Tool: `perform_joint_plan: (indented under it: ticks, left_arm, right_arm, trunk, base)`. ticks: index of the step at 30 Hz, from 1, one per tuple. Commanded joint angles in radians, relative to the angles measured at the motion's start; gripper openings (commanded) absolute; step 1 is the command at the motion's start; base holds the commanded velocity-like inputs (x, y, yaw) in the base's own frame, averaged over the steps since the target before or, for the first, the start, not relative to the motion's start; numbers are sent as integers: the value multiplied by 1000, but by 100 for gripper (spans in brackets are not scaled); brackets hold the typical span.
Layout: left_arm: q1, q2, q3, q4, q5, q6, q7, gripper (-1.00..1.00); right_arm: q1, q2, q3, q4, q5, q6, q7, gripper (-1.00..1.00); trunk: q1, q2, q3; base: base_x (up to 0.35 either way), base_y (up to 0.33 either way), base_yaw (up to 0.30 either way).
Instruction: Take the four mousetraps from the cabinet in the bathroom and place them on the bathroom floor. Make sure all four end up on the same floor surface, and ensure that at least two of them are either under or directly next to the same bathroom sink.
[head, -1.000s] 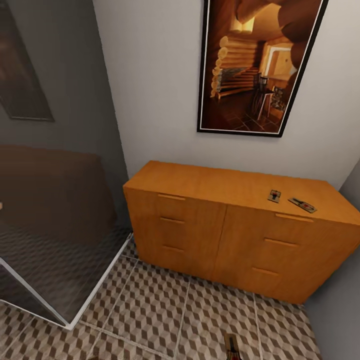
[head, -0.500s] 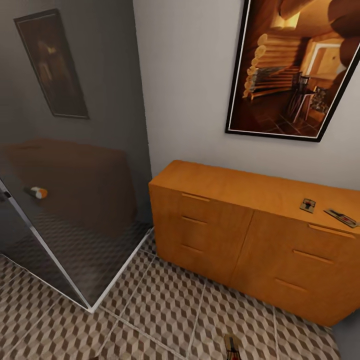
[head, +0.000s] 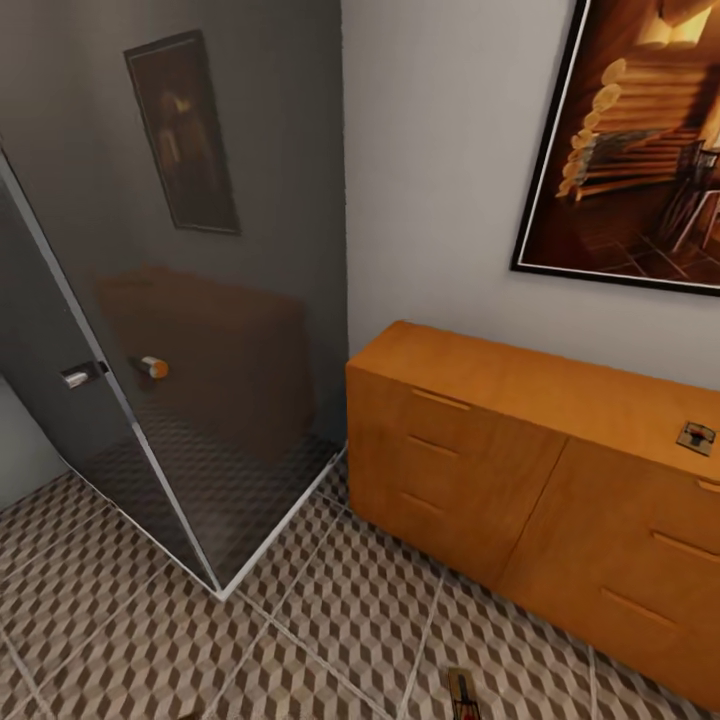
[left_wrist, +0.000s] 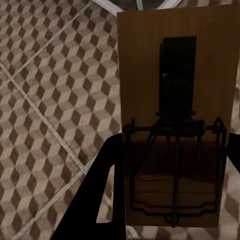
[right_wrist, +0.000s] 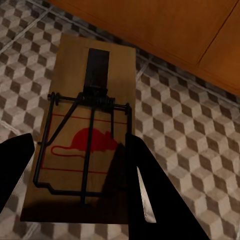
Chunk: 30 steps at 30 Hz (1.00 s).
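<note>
Left gripper (left_wrist: 172, 200) clamped on a mousetrap (left_wrist: 172, 120), board between dark fingers, above tiled floor (left_wrist: 45, 100). Right gripper (right_wrist: 75, 165) likewise closed on second trap (right_wrist: 85, 135), red mouse print up, near cabinet (right_wrist: 165, 25) front. Third trap (head: 695, 437) lying on cabinet top, right end. Glass shower (head: 200, 400) left of cabinet.

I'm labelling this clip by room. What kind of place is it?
Probably a bathroom: a glass shower enclosure stands in the corner on a patterned tile floor, beside a wooden cabinet.
</note>
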Motion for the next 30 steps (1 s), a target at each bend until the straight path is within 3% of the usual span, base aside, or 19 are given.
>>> perform_joint_plan:
  ticks: [1,30]
  left_arm:
    - [-1,-1,-6,3,-6,-1,12,-100]
    - [-1,-2,-6,3,-6,-1,12,-100]
  right_arm:
    - [-1,0,6,0,3,-1,-9,-100]
    - [0,2,7,0,3,-1,-9,-100]
  trunk:
    - [0,0,-1]
    - [0,0,-1]
  base:
    - [0,0,291]
    - [0,0,291]
